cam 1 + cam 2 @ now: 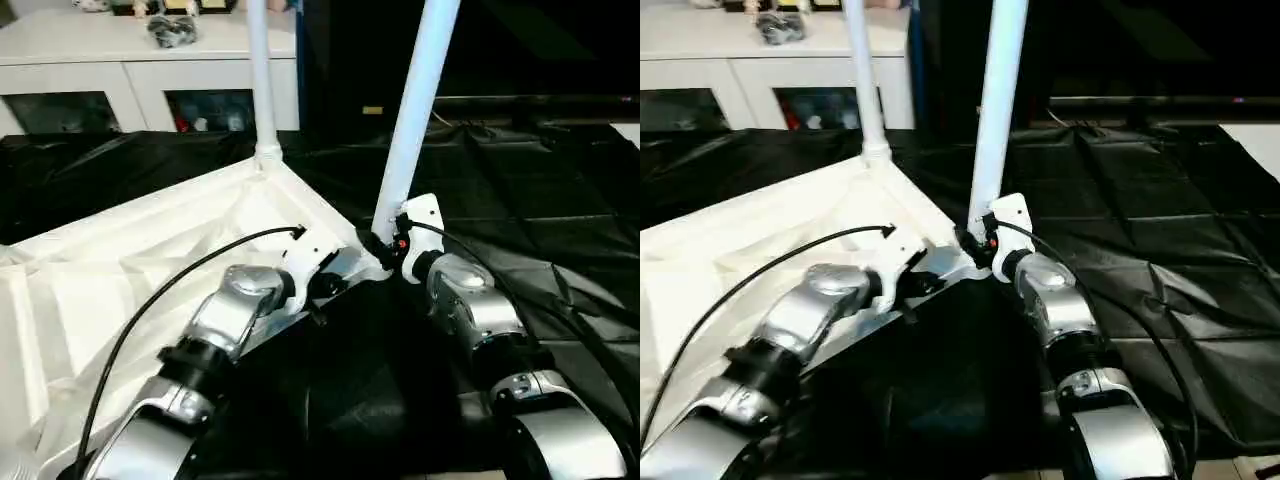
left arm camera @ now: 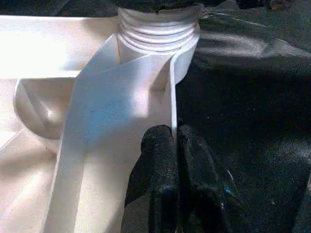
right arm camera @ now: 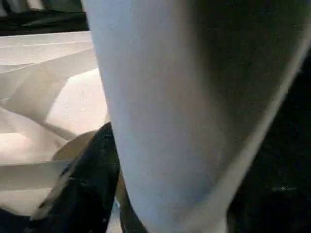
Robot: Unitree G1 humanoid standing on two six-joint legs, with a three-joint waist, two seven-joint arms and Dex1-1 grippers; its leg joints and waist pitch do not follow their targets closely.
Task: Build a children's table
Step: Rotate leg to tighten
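Left eye view: the white plastic rectangular tabletop [image 1: 150, 270] lies upside down w/ its ribbed underside up on the black crinkled sheet [image 1: 540, 210] that covers the work surface. Two long white tapered tube legs stand in its corner sockets. The far leg [image 1: 260, 70] rises upright from the far corner of the tabletop. The near leg [image 1: 412, 110] stands at the corner nearest my grippers and tilts a bit to my right.

My left gripper [image 2: 175, 141] is clenched on the thin upright rim wall of the tabletop, one black finger each side, just below the ribbed round socket [image 2: 158, 36] at that corner. My silver left forearm [image 1: 215, 330] reaches over the tabletop's edge to get there.

My right gripper [image 1: 388, 250] sits at the base of the near leg, right beside the socket. In the right wrist view the leg is v. close in front, w/ one black finger [image 3: 85, 179] alongside it. I can't tell if the fingers are grasping the leg or standing off it.

Beyond the sheet's far edge stands a white cabinet w/ glass doors [image 1: 140, 85], small objects on its top.
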